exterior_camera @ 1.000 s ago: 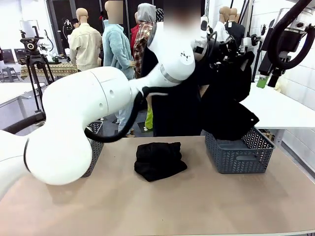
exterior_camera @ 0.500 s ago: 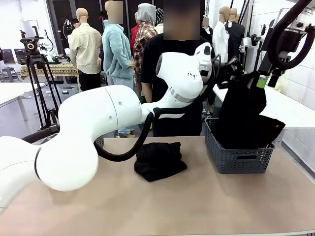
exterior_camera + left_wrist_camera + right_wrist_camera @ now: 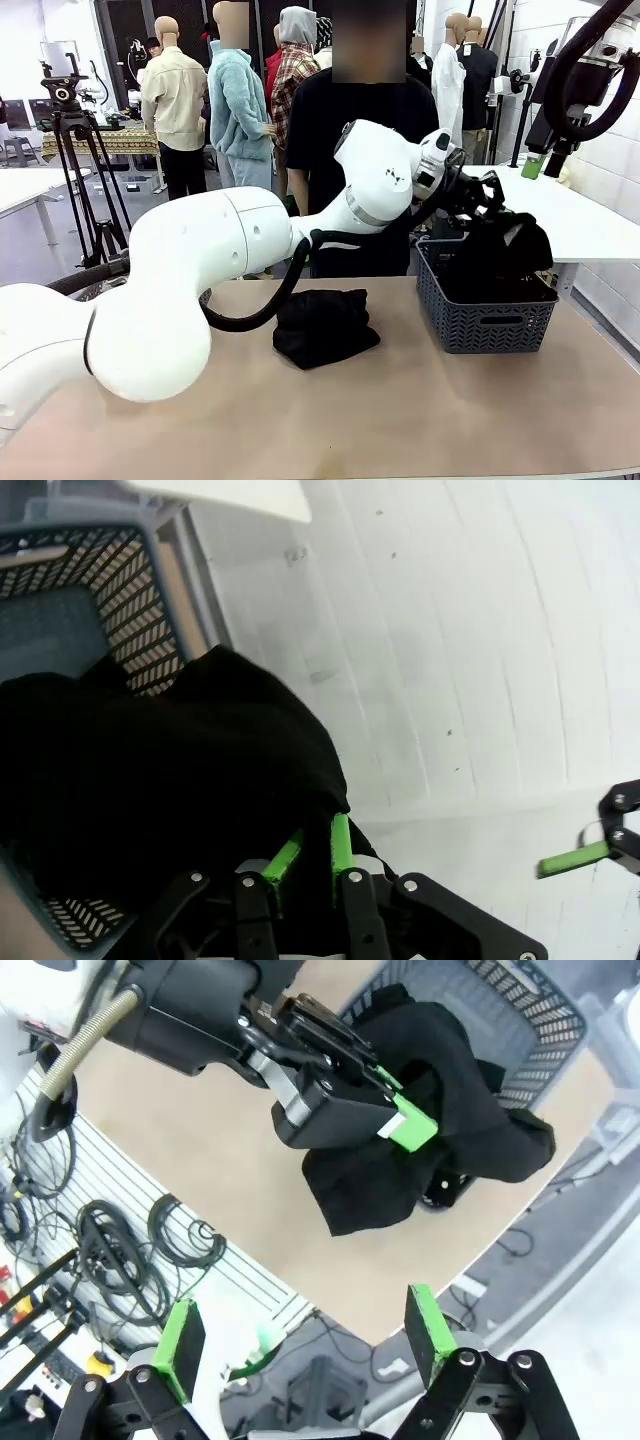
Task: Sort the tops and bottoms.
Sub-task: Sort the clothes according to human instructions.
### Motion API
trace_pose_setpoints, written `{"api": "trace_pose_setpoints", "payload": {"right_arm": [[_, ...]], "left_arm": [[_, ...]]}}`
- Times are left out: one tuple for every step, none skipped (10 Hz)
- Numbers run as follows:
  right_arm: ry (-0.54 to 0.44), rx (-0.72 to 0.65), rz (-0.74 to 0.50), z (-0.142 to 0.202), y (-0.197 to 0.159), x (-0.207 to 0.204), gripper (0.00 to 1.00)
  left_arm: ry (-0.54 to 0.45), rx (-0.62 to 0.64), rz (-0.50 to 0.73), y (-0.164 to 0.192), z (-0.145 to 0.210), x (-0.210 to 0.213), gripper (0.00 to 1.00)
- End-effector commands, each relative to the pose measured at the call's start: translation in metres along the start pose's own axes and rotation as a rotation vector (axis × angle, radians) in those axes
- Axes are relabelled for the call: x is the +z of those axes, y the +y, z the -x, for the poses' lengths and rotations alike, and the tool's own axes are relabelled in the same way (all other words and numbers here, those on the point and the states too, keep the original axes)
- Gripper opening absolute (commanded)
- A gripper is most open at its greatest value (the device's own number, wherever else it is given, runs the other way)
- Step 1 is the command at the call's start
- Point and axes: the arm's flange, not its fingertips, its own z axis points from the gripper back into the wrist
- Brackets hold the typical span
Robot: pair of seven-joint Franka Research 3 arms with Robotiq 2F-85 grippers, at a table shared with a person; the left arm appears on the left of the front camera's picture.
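Nearest us on the table [image 3: 400,420] we note the left arm [image 3: 200,290], its white bulk sweeping from the left edge across the middle toward the right. Just beyond it, at the table's centre, a folded black garment [image 3: 325,325] lies flat by itself, apart from everything else. To the right of it stands a grey basket [image 3: 487,322] with latticed walls. The left gripper [image 3: 495,207] hangs over this basket, its green pads [image 3: 338,842] pinched together on a second black garment [image 3: 505,255]. In the left wrist view we see the cloth [image 3: 150,780] bunched between the fingers and spilling down into the basket [image 3: 140,620]. Its lower folds rest inside, and the upper part stands above the rim. The right gripper [image 3: 303,1335] is high up and looks down on the basket [image 3: 530,1020] from above. Its jaws stand wide apart with nothing between them, well clear of the cloth [image 3: 440,1110]. At the far side of the table a person [image 3: 365,140] in a black shirt stands behind the arm.
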Motion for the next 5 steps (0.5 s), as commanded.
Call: {"api": "trace_pose_setpoints", "payload": {"right_arm": [[0.009,-0.005,0.000,0.002,0.001,0.000,1.00],[0.009,-0.005,0.000,0.002,0.001,0.000,1.00],[0.009,-0.005,0.000,0.002,0.001,0.000,1.00],[0.009,-0.005,0.000,0.002,0.001,0.000,1.00],[0.009,-0.005,0.000,0.002,0.001,0.000,1.00]], "left_arm": [[-0.010,0.005,-0.088,-0.016,-0.042,-0.028,0.00],[-0.024,0.003,-0.134,-0.009,-0.045,-0.029,0.00],[-0.056,-0.002,-0.149,-0.005,-0.049,-0.028,0.00],[-0.090,-0.018,-0.167,-0.003,-0.055,-0.028,0.00],[-0.106,-0.031,-0.186,-0.002,-0.061,-0.027,0.00]]}}
